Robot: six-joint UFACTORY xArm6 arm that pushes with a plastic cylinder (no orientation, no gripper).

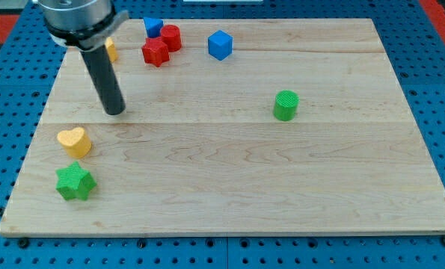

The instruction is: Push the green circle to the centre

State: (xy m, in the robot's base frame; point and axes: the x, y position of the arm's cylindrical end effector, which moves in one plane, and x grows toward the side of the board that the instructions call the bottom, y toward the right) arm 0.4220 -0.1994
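Observation:
The green circle (286, 104), a short green cylinder, stands on the wooden board (229, 187) right of its middle. My tip (115, 111) rests on the board at the view's upper left, far to the left of the green circle and level with it. The tip is just above and to the right of the yellow heart (74, 140) and touches no block.
A green star (75, 181) lies at the lower left. A red star (155, 51), a red cylinder (170, 36), a small blue block (153, 27) and a blue cube (219, 44) cluster at the top. A yellow block (111, 49) is partly hidden behind the rod.

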